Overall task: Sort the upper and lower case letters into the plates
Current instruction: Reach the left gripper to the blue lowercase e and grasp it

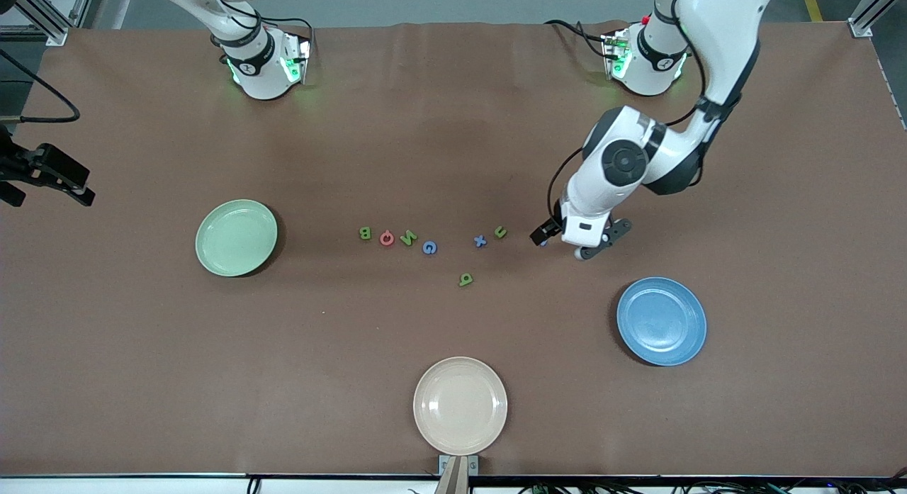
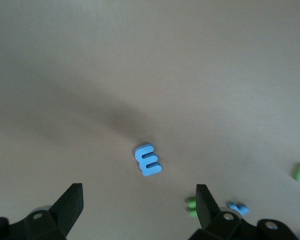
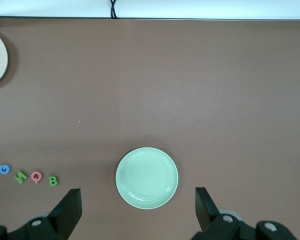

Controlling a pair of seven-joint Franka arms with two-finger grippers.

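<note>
Since both sorting plates have nothing in them, I'd say this job has barely kicked off. Going across the desk (image 1: 453, 125) from the right arm's end: the right pincer (image 3: 135, 212) hangs up high over the pale green plate (image 1: 236, 237) with its jaws spread wide and nothing in them, just waiting. Next comes the row of letters, none sorted yet: green B (image 1: 365, 232), red Q (image 1: 386, 237), green N (image 1: 408, 237), blue G (image 1: 429, 247), then a blue x (image 1: 480, 241) and a small green letter (image 1: 500, 232), with another green letter (image 1: 465, 279) a bit nearer the camera. The beige plate (image 1: 460, 405) sits nearest of all. Then the left pincer (image 2: 140, 210), jaws wide apart, hovers low over a blue m (image 2: 148, 160) lying flat on the desk, not touching it. The blue plate (image 1: 661, 321) waits nearby. So all eight pieces are left to do; the m looks like the first pick.
</note>
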